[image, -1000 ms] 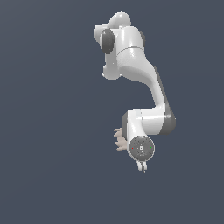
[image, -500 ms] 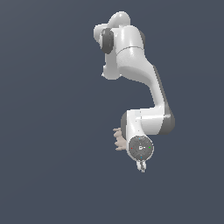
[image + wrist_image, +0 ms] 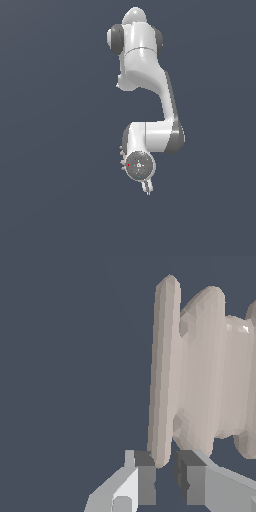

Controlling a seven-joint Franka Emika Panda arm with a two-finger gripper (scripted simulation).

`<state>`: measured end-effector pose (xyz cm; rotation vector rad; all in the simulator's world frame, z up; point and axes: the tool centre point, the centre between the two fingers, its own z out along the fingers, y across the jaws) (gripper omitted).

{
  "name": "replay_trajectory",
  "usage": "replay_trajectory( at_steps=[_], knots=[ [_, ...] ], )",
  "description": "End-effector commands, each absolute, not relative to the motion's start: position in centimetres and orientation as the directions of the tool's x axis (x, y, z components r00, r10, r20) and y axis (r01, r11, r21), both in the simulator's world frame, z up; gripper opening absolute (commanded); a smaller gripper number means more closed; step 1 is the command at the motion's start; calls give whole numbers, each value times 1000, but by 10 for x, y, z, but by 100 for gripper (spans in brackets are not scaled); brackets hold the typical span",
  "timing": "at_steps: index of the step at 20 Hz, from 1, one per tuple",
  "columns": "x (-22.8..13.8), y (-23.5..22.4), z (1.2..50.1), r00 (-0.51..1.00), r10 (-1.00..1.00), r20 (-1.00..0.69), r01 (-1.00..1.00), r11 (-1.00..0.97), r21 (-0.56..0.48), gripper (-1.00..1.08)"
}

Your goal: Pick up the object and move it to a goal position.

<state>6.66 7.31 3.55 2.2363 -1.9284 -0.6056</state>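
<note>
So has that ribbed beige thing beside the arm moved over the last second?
Yes. The ribbed object has shifted left in the exterior view, tucked against the wrist's left side, just as before.

Exterior view: you look from well back, taking in the whole arm against a plain dark ground.
Wrist view: you look out along the gripper, very near, jaws in the foreground.
Shared: both show the object, which fills the wrist view but peeks beside the hand on the exterior view's left.
</note>
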Motion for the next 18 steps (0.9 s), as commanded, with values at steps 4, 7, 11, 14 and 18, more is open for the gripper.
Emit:
replay_trajectory(
  at_steps=[4, 7, 11, 14, 18],
  knots=[
    [61, 18, 43, 102, -971, -216, -920, -175, 351, -100],
    [58, -11, 48, 102, -971, -216, -920, -175, 351, -100],
    [55, -46, 53, 102, -971, -216, -920, -175, 351, -100],
    [54, -72, 57, 102, -971, -216, -920, -175, 351, -100],
    [53, -98, 60, 102, -971, -215, -920, -175, 351, -100]
  ],
)
